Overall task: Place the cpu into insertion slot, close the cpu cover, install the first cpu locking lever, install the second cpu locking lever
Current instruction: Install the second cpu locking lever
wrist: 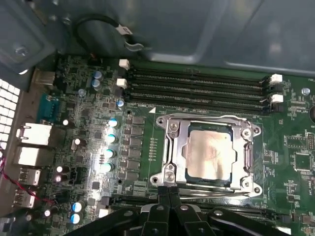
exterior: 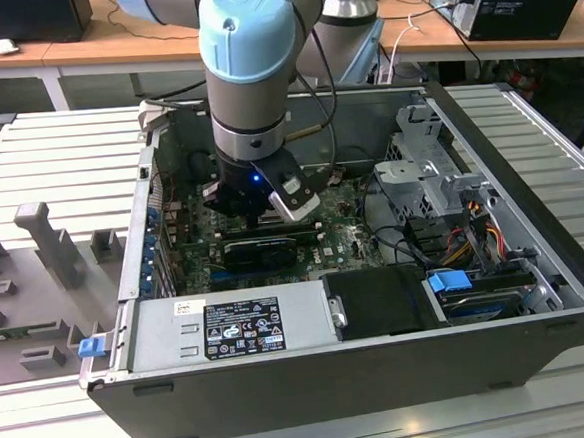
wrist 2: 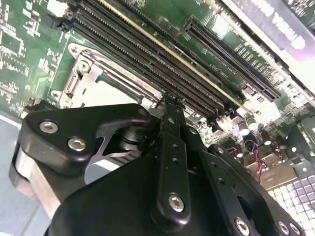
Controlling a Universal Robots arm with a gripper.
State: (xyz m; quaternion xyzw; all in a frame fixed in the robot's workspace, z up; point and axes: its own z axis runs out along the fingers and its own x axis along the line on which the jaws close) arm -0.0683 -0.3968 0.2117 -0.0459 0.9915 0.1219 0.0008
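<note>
the black two-finger gripper (wrist: 169, 196) has its fingertips pressed together, holding nothing; just past them at twelve o'clock the small beige-silver square cpu (wrist: 210, 156) sits in the metal-rimmed insertion slot (wrist: 165, 147), under the closed silver-metal cpu cover (wrist: 210, 121)

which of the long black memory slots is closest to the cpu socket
The memory slot right beside the insertion slot; the other memory slots lie farther off, toward the case wall.

Ribbed grey metal table (exterior: 57, 155), open computer case (exterior: 383, 373) resting on it
</note>
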